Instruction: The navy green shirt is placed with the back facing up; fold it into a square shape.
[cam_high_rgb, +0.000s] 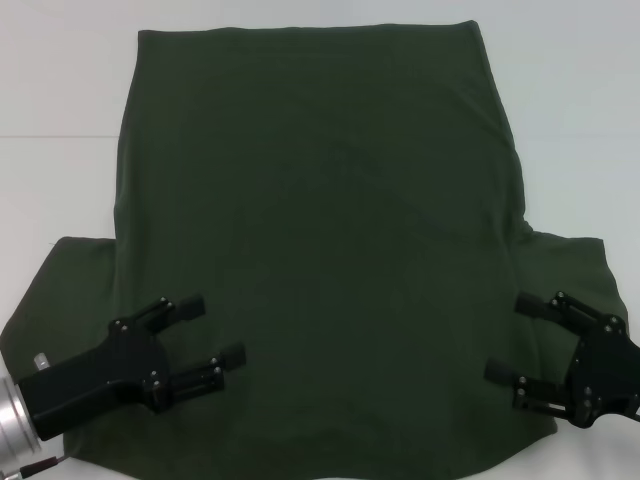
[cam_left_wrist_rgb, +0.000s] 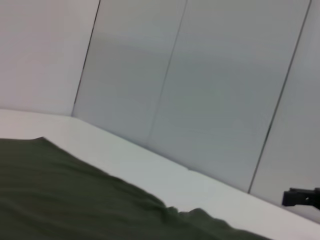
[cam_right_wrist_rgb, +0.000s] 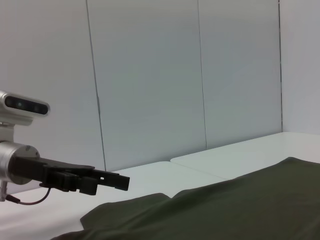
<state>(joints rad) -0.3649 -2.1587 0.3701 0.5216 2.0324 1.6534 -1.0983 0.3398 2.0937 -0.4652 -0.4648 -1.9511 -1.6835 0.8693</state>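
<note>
Navy green shirt (cam_high_rgb: 320, 250) — we find it spread flat, plain side up, across the white worktop (cam_high_rgb: 60, 90). Left gripper (cam_high_rgb: 205, 338) sits above the near left sleeve, fingers apart; right gripper (cam_high_rgb: 518, 338) above the near right sleeve — fingers apart too, nothing held.

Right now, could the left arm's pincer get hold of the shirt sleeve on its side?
Probably yes. The left pincer is open and right over the navy green shirt, beside its left sleeve, with nothing lying between them.
</note>
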